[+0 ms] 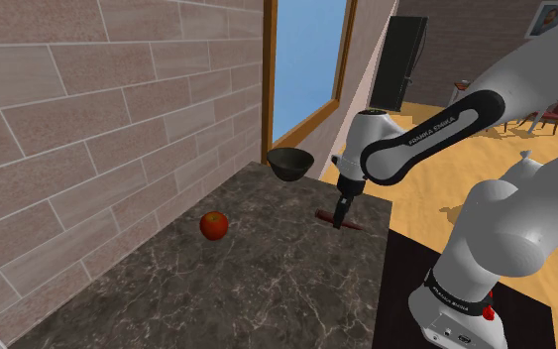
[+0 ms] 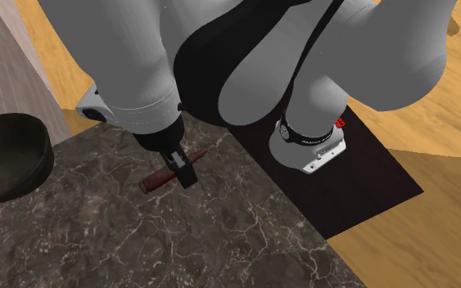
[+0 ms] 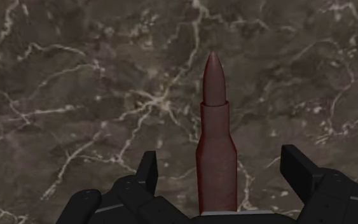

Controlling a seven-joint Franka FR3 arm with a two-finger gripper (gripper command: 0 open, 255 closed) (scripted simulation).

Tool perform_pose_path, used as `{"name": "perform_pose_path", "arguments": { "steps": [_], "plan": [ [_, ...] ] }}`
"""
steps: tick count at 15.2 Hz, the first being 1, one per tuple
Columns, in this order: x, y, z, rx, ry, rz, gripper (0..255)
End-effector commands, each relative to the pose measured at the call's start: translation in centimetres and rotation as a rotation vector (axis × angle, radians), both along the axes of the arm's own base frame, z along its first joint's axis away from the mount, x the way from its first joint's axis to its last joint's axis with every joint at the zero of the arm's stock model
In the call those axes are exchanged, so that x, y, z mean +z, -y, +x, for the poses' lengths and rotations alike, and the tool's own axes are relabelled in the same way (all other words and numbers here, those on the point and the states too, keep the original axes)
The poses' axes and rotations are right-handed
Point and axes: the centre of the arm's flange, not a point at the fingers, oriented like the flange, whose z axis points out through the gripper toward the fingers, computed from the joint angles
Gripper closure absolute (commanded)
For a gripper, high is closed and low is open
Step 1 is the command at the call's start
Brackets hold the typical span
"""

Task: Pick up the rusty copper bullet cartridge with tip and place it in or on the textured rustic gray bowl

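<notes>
The cartridge (image 3: 217,140) lies flat on the table (image 1: 267,288), close to the edge that faces the stand. It is a dull reddish-brown cylinder with a short shoulder, a narrower neck and a smooth pointed tip. Note that the claw (image 3: 220,165) stands low over its body with the jaws set wide, one black finger on each side and neither touching. Its length lies crosswise to the closing line, so you may judge the pose as made for a pinch on the round flanks. Expect a slim, hard, rounded case to roll if the pads meet off centre. The table is dark stone with pale veins. The bowl (image 1: 290,163), dark and rough-walled with a wide mouth, sits well apart at the far corner by the window. A red apple (image 1: 214,225) rests nearer the brick wall.
</notes>
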Motion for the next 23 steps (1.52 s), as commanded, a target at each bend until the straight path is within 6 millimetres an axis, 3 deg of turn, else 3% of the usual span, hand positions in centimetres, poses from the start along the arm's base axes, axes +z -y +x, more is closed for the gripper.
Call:
{"name": "perform_pose_path", "arguments": {
  "steps": [1, 5, 6, 15, 23],
  "plan": [
    [-0.1, 0.0, 0.0, 0.0, 0.0, 0.0, 0],
    [-0.1, 0.0, 0.0, 0.0, 0.0, 0.0, 0],
    [-0.1, 0.0, 0.0, 0.0, 0.0, 0.0, 255],
    [-0.1, 0.0, 0.0, 0.0, 0.0, 0.0, 255],
    [4.2, 0.0, 0.0, 0.0, 0.0, 0.0, 255]
  ]
}}
